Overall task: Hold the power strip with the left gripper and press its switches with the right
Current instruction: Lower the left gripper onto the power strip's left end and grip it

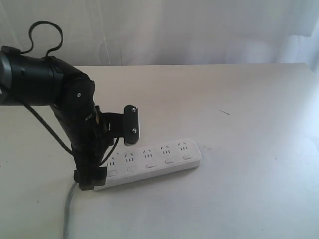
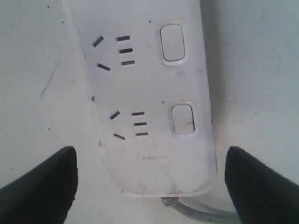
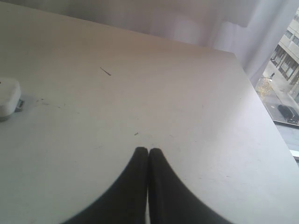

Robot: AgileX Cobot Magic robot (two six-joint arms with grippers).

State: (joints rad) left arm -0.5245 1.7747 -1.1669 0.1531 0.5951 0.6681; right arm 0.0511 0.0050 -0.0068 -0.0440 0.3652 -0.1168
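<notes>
Likely light, rigid, slick; the power strip [image 1: 159,160] is best clamped at its eight-o'clock end, straddled by the wide-open, empty left gripper [image 2: 154,186]; right gripper [image 3: 148,161] closed, empty.

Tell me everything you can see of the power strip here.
The power strip is a long white plastic bar with rounded ends, five socket groups and five switches in a row. It lies flat, slightly slanted, on the table; its grey cord leaves the end that the open left gripper straddles, apparently without touching.
</notes>
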